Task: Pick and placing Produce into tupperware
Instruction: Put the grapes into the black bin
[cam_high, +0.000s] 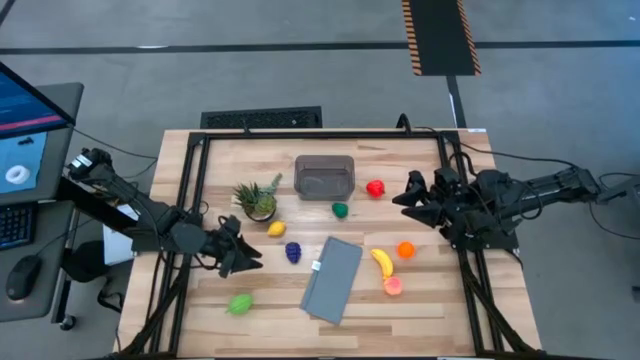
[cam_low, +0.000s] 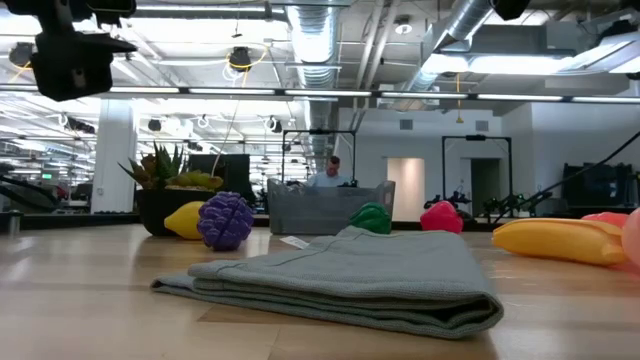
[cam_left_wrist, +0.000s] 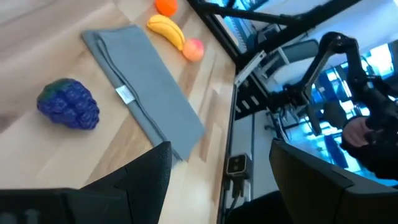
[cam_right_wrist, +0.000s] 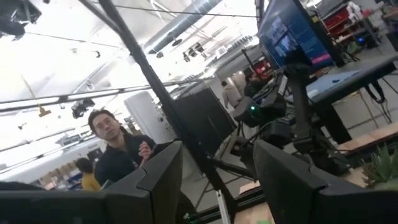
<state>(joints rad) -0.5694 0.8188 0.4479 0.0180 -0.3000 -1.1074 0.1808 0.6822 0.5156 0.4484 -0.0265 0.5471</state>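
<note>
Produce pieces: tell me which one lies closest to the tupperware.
The dark green piece, just off the tupperware's near right corner. The red one sits slightly farther right; the rest lie well away.

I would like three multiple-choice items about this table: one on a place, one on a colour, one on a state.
1. Where is the banana?
A. inside the tub
B. on the table, right of the folded cloth
C. in a pincer

2. What colour is the toy grape bunch?
A. purple
B. orange
C. white

3. What is the state of the tupperware tub?
A. holding the produce
B. lying overturned
C. upright and empty

Key: 1 B, the high view shows it between the cloth and the table's right edge; 2 A, the left wrist view shows it clearly; 3 C, its bare bottom shows from above.
</note>
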